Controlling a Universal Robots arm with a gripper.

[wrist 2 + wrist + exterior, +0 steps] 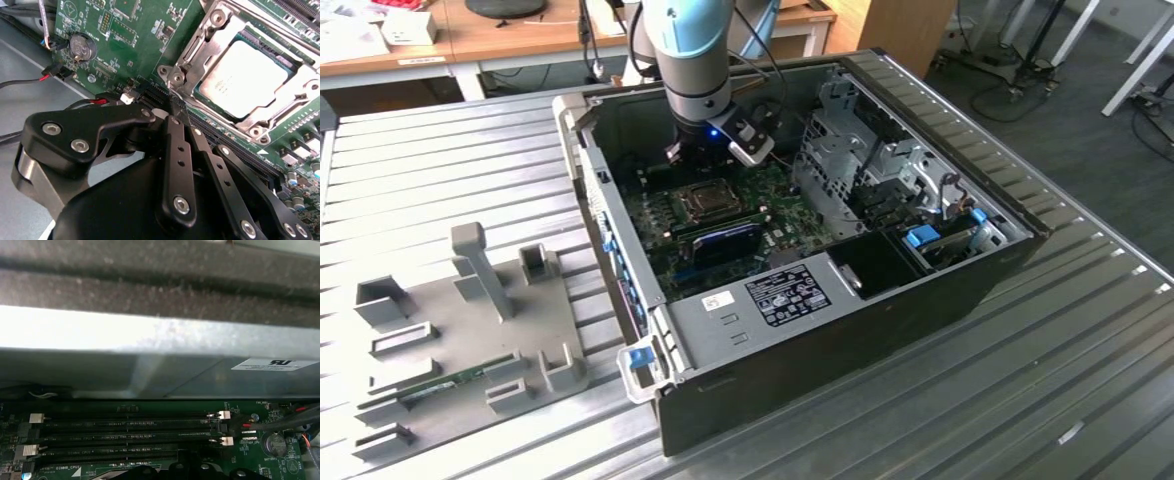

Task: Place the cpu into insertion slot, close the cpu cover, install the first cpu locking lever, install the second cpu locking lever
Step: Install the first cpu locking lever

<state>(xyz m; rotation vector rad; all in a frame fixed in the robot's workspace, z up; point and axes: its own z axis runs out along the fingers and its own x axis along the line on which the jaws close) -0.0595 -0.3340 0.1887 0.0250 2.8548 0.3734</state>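
The cpu [245, 77], a thin square chip with a dull grey metal top, lies flat in its socket on the green motherboard [135, 45]. The cpu cover [200, 47], a silvery metal frame with an open window, lies closed around it, its edges framing the chip on all sides. In the exterior view the cpu [710, 199] sits low inside the open computer case [854, 300], walled in by drive cages and the case sides. The hand [172, 102], of matte black metal links with bolts, hovers just beside the cover's corner with its fingers pressed together, holding nothing. In the first wrist view four dark memory slots [125, 432] run parallel beneath the grey case wall [150, 335]. The case rests on a ribbed metal surface [440, 170].
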